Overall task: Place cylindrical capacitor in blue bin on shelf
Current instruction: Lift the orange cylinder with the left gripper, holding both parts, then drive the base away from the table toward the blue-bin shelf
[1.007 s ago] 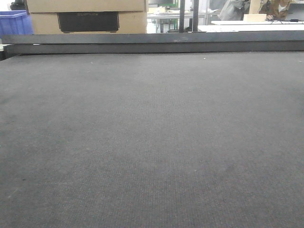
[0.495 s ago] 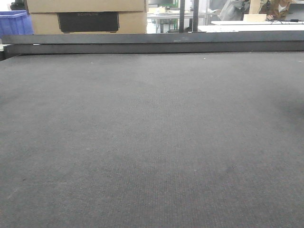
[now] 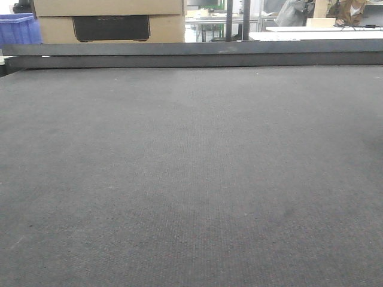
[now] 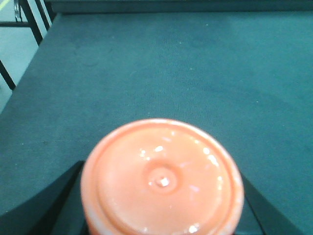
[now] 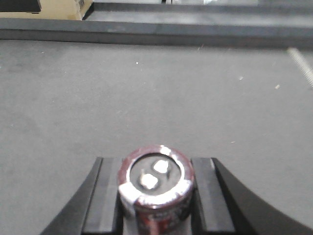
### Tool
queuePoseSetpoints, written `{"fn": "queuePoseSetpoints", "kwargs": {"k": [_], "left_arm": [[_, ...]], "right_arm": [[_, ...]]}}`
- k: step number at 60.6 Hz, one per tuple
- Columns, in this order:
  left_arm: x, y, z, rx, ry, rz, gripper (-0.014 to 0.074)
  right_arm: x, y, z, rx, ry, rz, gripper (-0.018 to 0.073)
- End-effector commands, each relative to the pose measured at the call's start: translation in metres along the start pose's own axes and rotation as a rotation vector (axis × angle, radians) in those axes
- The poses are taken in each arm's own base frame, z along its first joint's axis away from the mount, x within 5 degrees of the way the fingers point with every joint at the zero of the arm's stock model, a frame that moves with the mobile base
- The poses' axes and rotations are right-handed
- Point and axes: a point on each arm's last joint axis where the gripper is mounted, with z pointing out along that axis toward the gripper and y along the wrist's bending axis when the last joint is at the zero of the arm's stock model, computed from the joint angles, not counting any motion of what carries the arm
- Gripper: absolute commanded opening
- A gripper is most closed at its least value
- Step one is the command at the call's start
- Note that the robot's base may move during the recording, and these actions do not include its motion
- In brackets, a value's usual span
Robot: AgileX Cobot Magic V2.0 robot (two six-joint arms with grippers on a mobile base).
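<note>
- Right wrist view, 6 o'clock: one cylindrical capacitor (image 5: pixel 155 178) stands end-up, dark red sleeve, two silvery terminals on its top face.
- The right gripper (image 5: pixel 156 169) is pinching it, with one black finger (image 5: pixel 102 196) pressed to each side, above the dark grey mat (image 5: pixel 156 98).
- Print on the sleeve is too blurred to read.
- Over to the left gripper (image 4: pixel 161 196): it is clamped on one orange cylinder (image 4: pixel 161 178), also at 6 o'clock. Only its glossy round end with a centre dimple shows.
- Front view, 10 o'clock: one blue crate (image 3: pixel 18 30) sits past the table's far rail (image 3: pixel 191 54). I cannot tell what is inside.
- At 11 o'clock there are two stacked cardboard boxes (image 3: pixel 108 7). The lower one carries a black panel (image 3: pixel 111 27), its faint lettering not legible.
- At 12 o'clock, two black posts (image 3: pixel 237 18) stand side by side.
</note>
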Motion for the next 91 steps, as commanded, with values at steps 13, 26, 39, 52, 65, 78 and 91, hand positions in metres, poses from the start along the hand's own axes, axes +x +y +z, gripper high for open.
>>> {"fn": "queuePoseSetpoints", "kwargs": {"k": [13,26,39,52,65,78,91], "left_arm": [[0.0,0.0,-0.013,0.003,-0.05,0.0,-0.0111],[0.0,0.0,-0.014,0.003,-0.052,0.0,-0.0111],[-0.001,0.0,-0.014,0.003,-0.065,0.0,-0.0111],[-0.001,0.0,-0.014,0.003,-0.065,0.0,-0.0111],[-0.001,0.0,-0.014,0.003,-0.065,0.0,-0.0111],[-0.001,0.0,-0.014,0.003,-0.065,0.0,-0.0111],[-0.001,0.0,-0.014,0.003,-0.065,0.0,-0.0111]], "right_arm": [[-0.002,0.0,-0.033,0.002,-0.079,-0.035,-0.0036],[-0.002,0.0,-0.033,0.002,-0.079,-0.035,-0.0036],[-0.002,0.0,-0.033,0.0,-0.08,-0.033,-0.0036],[-0.002,0.0,-0.033,0.0,-0.08,-0.033,-0.0036],[-0.002,0.0,-0.033,0.0,-0.08,-0.033,-0.0036],[-0.003,0.0,-0.033,0.0,-0.084,-0.033,-0.0036],[-0.003,0.0,-0.033,0.0,-0.084,-0.033,-0.0036]]}}
